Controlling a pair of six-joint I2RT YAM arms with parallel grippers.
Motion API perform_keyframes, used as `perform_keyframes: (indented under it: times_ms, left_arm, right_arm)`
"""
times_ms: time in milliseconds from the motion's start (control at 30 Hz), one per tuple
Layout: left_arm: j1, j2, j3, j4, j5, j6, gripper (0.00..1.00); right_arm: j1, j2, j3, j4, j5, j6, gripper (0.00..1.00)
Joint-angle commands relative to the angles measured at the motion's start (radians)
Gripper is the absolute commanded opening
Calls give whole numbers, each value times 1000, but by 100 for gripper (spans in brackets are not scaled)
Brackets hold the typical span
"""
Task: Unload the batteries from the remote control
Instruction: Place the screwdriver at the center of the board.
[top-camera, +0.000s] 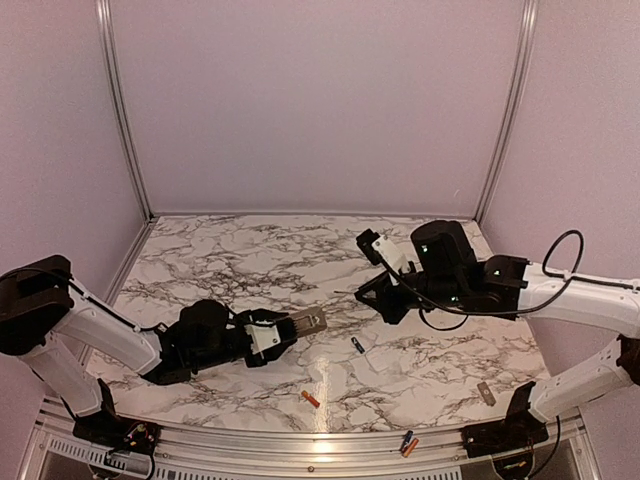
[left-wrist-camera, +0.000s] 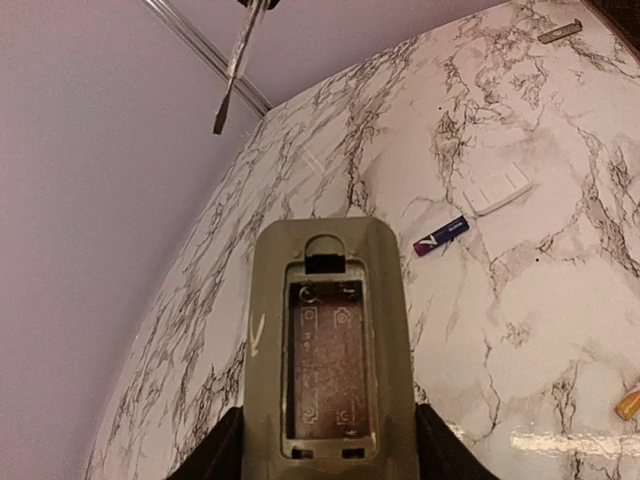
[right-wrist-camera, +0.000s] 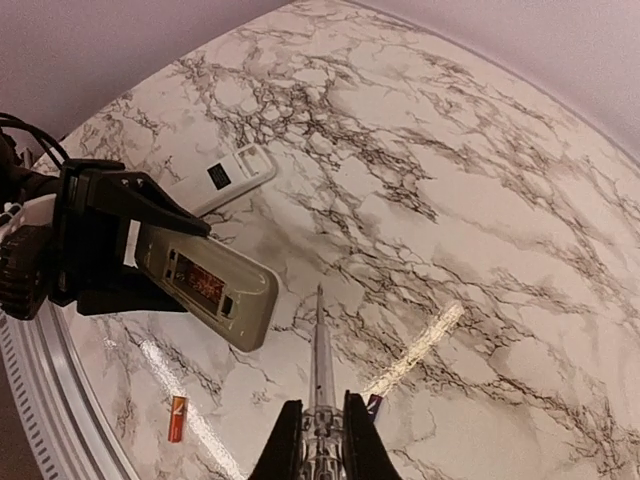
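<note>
blue battery (left-wrist-camera: 441, 236): is being borne by the table (top-camera: 250, 260), ahead and to the right of the left gripper (top-camera: 278, 333), just past the tip of the remote (left-wrist-camera: 265, 300); in the right wrist view it is lying just beside the right gripper's fingers.
orange battery (top-camera: 311, 399): is lying flat, on the near side of the left gripper, apart from the remote.
battery pair (top-camera: 407, 443): one orange and one blue, lying together at the table's near rim, well apart from both grippers.
remote: is being gripped by its rear end, back side up, tip pointing away from the left gripper.
compartment (left-wrist-camera: 327, 360): is being shown uncovered, its brown floor exposed.
left gripper: jaws are standing partway apart, being pressed against the remote's two sides.
right gripper (right-wrist-camera: 320, 440): is being held narrow, clamped on a screwdriver (right-wrist-camera: 320, 350); the blade is pointing straight ahead of the fingers, its tip near the remote's free end but apart from it.
cover (left-wrist-camera: 497, 189): white, lying just beyond the blue battery from the left gripper.
grey piece (top-camera: 486, 393): is lying well apart from both grippers, near the right arm's base.
</note>
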Motion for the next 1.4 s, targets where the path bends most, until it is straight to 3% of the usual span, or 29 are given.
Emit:
perform_keyframes:
  times_ms: [0,333,600,900,1367]
  left_arm:
    - [32,-44,58,-55,-71,-144,0]
    - [151,-87,104,-137,-269,-435,0]
    - [185,-184,56,-256,-460,-604,0]
    - [267,-228,-58,-360,-516,-837,0]
    - [313,-170,-100,-388,-479,-1006,0]
  right_arm:
    - [-7,-17,-44,119,234,104,0]
    - [-8,56,-144,280,481,193,0]
    - [-8,147,-248,469,555,216,0]
    - [-14,237,-335,637,587,202,0]
    - [-17,281,-429,773,602,196,0]
